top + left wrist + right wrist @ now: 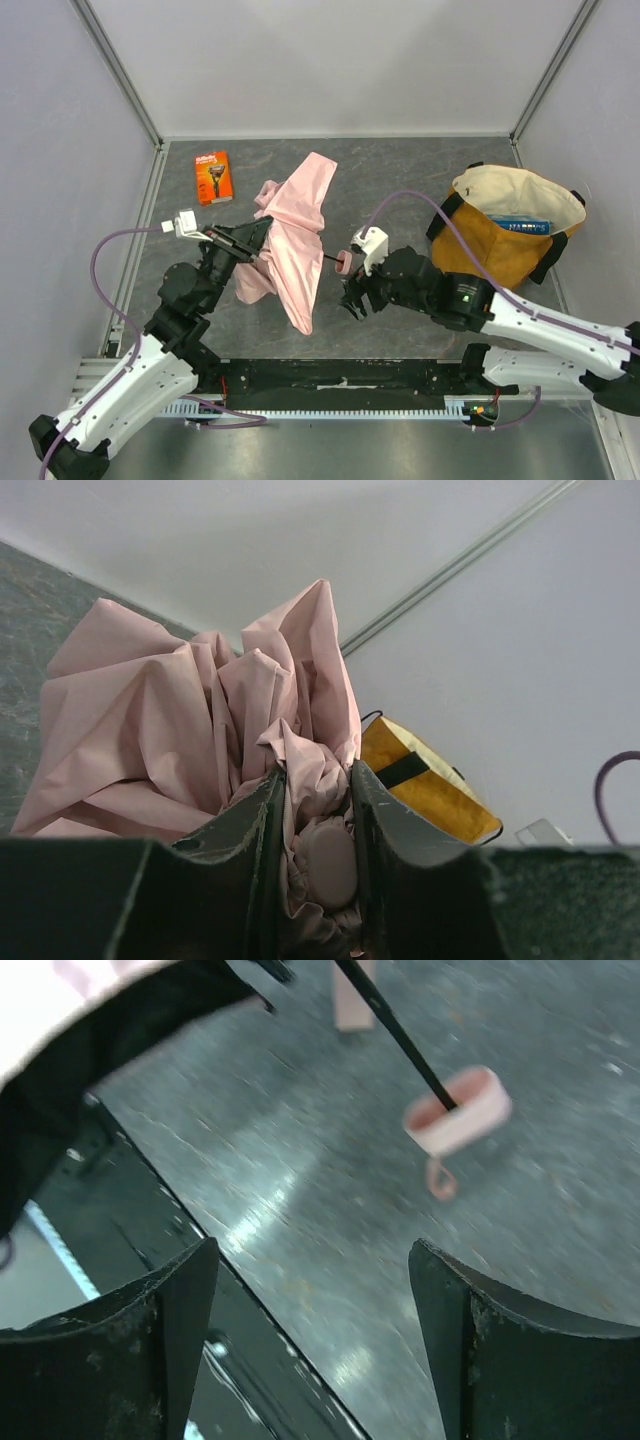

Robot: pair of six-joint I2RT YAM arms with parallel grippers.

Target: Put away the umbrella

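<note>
The umbrella hangs half collapsed over the middle of the table, its pale pink fabric crumpled. My left gripper is shut on its top end; the left wrist view shows bunched fabric and a rounded pink cap pinched between the fingers. A thin black shaft runs down to the small pink handle with its wrist loop. My right gripper is open and empty, just below the handle and apart from it.
A mustard-yellow tote bag stands open at the right with a blue box inside. An orange razor package lies at the back left. White walls enclose the table, and a black rail runs along its near edge.
</note>
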